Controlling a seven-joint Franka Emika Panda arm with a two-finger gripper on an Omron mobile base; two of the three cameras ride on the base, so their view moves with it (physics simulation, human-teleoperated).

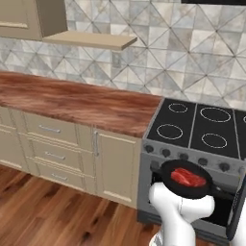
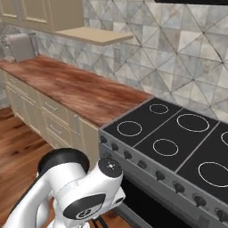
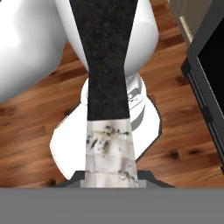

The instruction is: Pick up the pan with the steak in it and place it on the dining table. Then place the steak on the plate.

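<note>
The black pan (image 1: pixel 185 181) hangs level in the air in front of the stove's knob row, just above my white arm. The red steak (image 1: pixel 188 177) lies flat inside it. The pan's thin handle (image 1: pixel 222 191) runs to the right, toward the frame edge. In the hand view the handle (image 3: pixel 108 65) rises from the bottom, black with a pale marbled end, and my gripper (image 3: pixel 109 177) is shut on that end. The dining table and the plate are out of view.
A black stove (image 1: pixel 202 125) with white burner rings stands ahead, its dark oven front (image 3: pixel 205 83) close by. A reddish wood counter (image 1: pixel 72 101) over beige cabinets runs left, with a grey appliance (image 2: pixel 20 46) at its far end. Wood floor (image 3: pixel 26 131) lies below.
</note>
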